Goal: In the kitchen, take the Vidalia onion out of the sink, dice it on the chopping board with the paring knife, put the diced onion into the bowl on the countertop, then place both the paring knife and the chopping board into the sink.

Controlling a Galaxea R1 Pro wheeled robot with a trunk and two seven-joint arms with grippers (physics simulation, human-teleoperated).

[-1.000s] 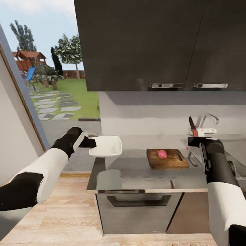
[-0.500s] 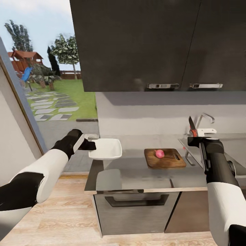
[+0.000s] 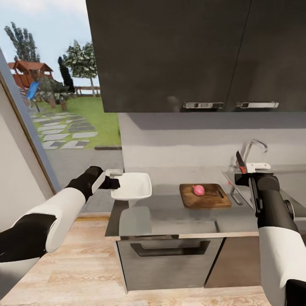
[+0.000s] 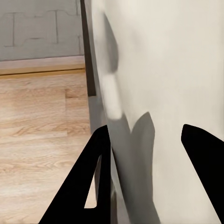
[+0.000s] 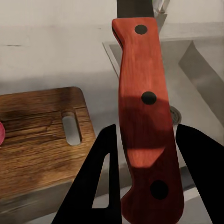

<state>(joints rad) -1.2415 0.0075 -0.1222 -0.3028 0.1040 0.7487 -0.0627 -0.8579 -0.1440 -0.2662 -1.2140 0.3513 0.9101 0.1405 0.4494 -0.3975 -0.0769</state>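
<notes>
both jaws are clenched: the right gripper (image 3: 251, 169) clamps the paring knife (image 5: 144, 116) by its red handle, blade up beside the sink (image 3: 293, 182); the left gripper (image 3: 111, 177) grips the rim of the bowl (image 3: 132, 186), held at the end of the countertop (image 3: 170, 214). vidalia onion (image 3: 198, 190) sits whole on the chopping board (image 3: 205, 196). judgement: onion is small, round, firm and liable to roll under the blade, so cut straight down over its centre; the riveted handle is rigid and suits a mid-handle grip. blade tip is cut off in the right wrist view, and whether the bowl rests on the slab cannot be told.
</notes>
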